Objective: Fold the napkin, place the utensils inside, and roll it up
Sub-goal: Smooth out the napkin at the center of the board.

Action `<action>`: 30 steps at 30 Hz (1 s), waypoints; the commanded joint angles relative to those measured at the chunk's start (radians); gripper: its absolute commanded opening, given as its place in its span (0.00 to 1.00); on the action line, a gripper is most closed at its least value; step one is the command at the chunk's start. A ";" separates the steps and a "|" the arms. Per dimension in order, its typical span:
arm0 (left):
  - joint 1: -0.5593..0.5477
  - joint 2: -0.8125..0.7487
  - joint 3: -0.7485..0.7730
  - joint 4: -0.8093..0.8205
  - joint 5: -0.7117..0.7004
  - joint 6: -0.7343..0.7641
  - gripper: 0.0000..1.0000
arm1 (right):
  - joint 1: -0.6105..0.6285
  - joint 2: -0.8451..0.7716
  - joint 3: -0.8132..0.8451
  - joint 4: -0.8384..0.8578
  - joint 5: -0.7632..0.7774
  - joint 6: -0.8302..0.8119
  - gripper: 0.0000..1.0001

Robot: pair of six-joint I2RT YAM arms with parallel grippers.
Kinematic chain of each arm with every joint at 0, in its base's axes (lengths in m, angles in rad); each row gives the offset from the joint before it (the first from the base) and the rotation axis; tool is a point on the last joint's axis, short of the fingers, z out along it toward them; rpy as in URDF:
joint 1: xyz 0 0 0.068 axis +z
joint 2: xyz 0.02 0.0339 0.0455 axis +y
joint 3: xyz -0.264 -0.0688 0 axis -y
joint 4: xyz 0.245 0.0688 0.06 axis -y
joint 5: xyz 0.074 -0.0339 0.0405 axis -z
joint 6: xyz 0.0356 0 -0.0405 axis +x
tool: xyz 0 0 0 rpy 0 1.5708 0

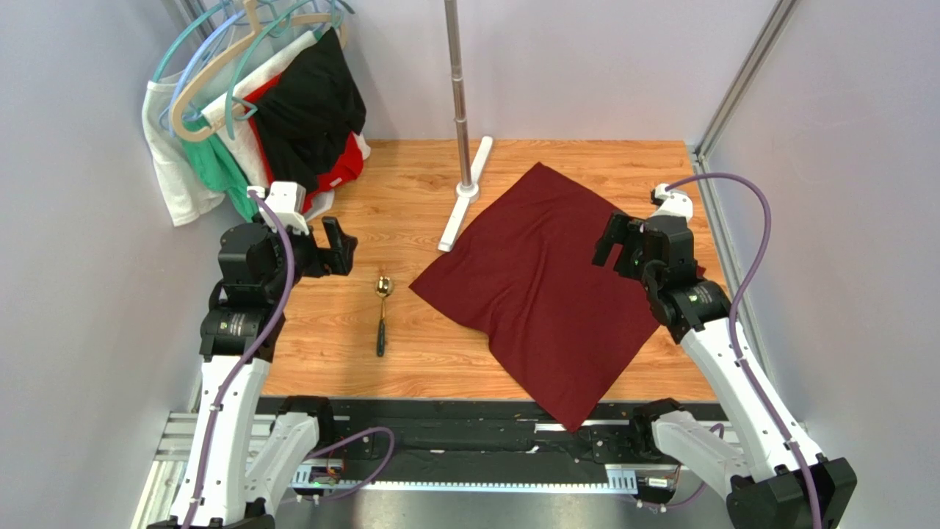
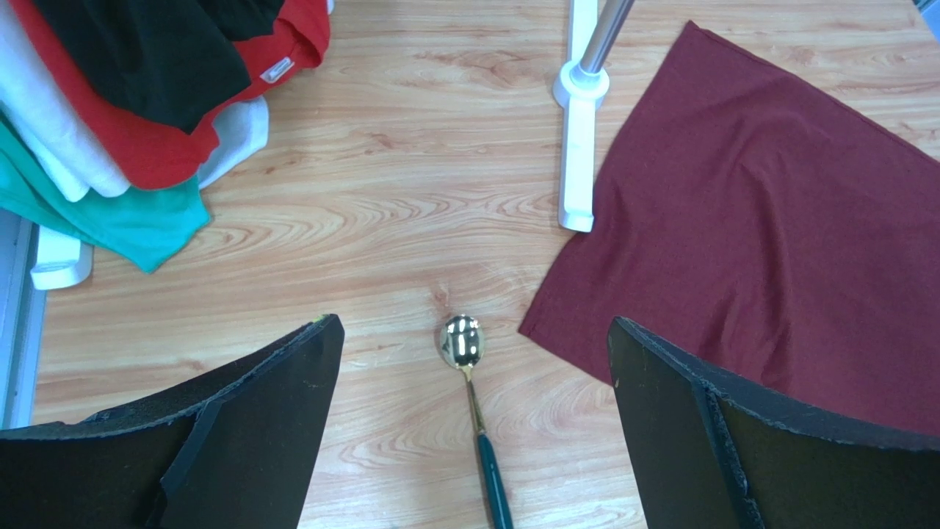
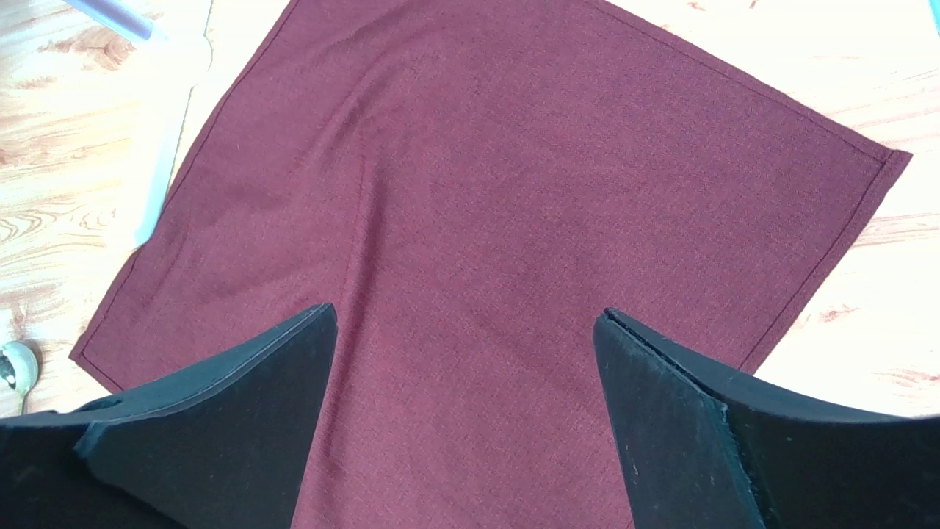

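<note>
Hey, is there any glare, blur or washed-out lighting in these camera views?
Top external: even light, sharp, soft shadows. Left wrist: bright glare on the spoon bowl, otherwise sharp. Right wrist: napkin weave crisp, the table at upper right washed out pale.

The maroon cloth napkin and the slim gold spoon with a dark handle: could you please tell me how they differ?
The maroon cloth napkin is far larger than the gold spoon. The napkin is matte; the spoon's bowl shines. The napkin's corner overhangs the wooden table's edge; the spoon lies wholly on it. Both lie flat, ungripped.
</note>
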 commanded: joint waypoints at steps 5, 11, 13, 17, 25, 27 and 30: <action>-0.004 -0.009 0.034 0.025 -0.003 -0.009 0.99 | -0.001 -0.017 0.034 -0.008 -0.001 -0.012 0.91; -0.004 -0.010 0.031 0.028 0.007 -0.006 0.99 | 0.000 0.026 0.059 -0.005 -0.057 -0.035 0.91; -0.004 -0.012 0.029 0.029 0.017 -0.004 0.99 | 0.000 0.066 0.077 0.014 -0.111 -0.039 0.90; -0.005 -0.012 0.019 0.035 0.050 0.006 0.99 | 0.003 0.181 0.136 0.045 -0.194 -0.044 0.89; -0.005 -0.007 0.013 0.046 0.100 0.011 0.99 | 0.020 0.494 0.330 0.058 -0.272 -0.075 0.87; -0.005 -0.005 0.011 0.048 0.103 0.011 0.99 | 0.020 0.589 0.389 0.060 -0.292 -0.070 0.87; -0.007 -0.002 0.008 0.054 0.122 0.011 0.98 | 0.020 0.721 0.470 0.061 -0.341 -0.067 0.87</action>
